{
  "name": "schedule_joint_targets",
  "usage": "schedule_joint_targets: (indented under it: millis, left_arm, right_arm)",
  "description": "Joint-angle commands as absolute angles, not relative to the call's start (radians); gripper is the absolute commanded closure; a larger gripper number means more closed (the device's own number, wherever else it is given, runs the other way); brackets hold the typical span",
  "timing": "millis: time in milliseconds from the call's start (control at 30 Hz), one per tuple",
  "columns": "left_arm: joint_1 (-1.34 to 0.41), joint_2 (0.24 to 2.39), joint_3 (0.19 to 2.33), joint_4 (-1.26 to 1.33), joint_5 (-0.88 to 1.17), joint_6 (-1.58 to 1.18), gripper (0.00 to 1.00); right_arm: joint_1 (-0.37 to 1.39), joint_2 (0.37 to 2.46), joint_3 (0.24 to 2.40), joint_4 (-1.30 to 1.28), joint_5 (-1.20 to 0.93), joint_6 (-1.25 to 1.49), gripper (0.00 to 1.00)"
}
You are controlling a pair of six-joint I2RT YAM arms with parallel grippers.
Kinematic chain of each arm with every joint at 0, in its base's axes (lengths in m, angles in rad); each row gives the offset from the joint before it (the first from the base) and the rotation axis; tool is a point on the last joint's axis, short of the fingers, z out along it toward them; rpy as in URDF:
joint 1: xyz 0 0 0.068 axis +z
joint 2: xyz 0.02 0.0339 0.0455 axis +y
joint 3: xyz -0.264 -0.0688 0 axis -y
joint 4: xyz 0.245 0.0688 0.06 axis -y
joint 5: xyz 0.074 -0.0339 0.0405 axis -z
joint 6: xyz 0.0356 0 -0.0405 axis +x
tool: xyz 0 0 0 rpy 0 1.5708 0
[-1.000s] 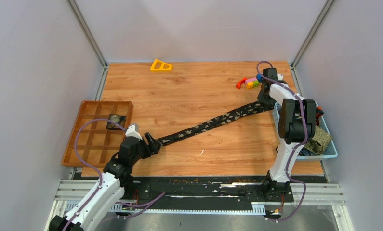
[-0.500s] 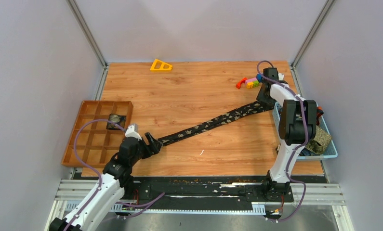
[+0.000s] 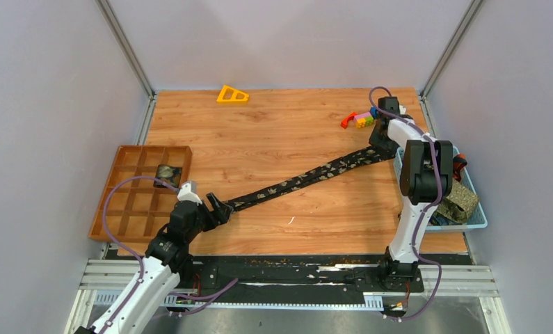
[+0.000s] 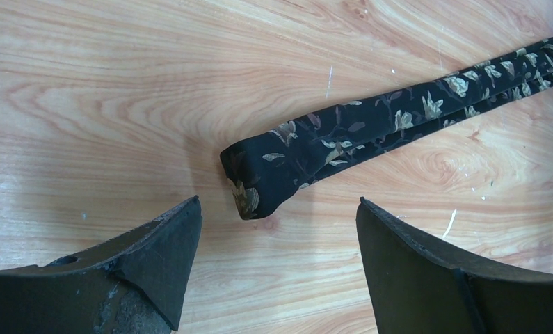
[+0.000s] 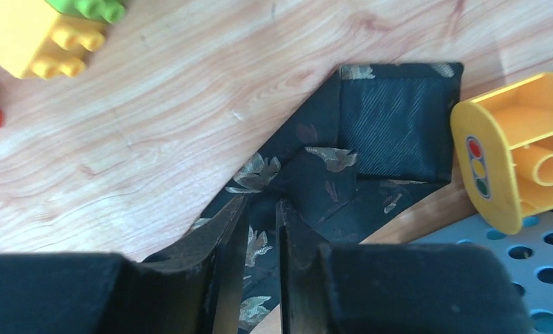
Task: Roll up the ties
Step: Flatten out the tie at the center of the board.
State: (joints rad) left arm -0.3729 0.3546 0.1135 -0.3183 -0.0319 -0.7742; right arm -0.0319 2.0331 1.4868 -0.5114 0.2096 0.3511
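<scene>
From overhead, the right arm's own links hide the right gripper (image 5: 261, 203) and part of the blue perforated basket (image 3: 476, 221) at 3 o'clock. What shows inside the basket is an olive speckled bundle (image 3: 461, 200); whether it is rolled or only folded cannot be made out. A small red piece (image 3: 458, 167) at the basket's far end is too small to identify. The wrist view cuts a yellow traffic-light block (image 5: 517, 153) off at its right edge. The block sits at the basket's corner.

The brown compartment tray (image 3: 131, 209) at 9 o'clock holds one small dark rolled bundle (image 3: 166, 172) in a cell on its right side, near the far end. The other cells in view look bare.

The black tie (image 3: 301, 179), patterned with pale tan leaves and flowers, lies flat on the wooden table (image 3: 273, 132). It runs diagonally from about 7 o'clock to 2 o'clock. Its narrow end is blunt and doubled over. Its wide end is folded back, showing a plain ribbed lining (image 5: 398, 132).

The left gripper (image 4: 278, 203) is spread wide and holds nothing. Its fingers sit to either side of the narrow end, just short of it and clear of the cloth. The right gripper's fingers are drawn almost together over the wide end, with only a thin slit between them. Whether they pinch any fabric cannot be told.

Coloured toy bricks (image 3: 360, 120) lie at 1 o'clock and a yellow triangular piece (image 3: 231, 94) lies at 11 o'clock.
</scene>
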Motion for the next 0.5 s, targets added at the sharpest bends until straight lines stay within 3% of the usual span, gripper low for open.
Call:
schedule_joint_targets:
  millis: [0, 467]
  left_arm:
    - [-0.37, 0.354, 0.15, -0.318, -0.044, -0.77, 0.12]
    - [-0.37, 0.38, 0.178, -0.322, -0.077, -0.804, 0.13]
  right_arm:
    - [-0.03, 2.044, 1.502, -0.514, 0.246, 0.369, 0.78]
    - [-0.03, 2.01, 1.442, -0.526, 0.314, 0.382, 0.79]
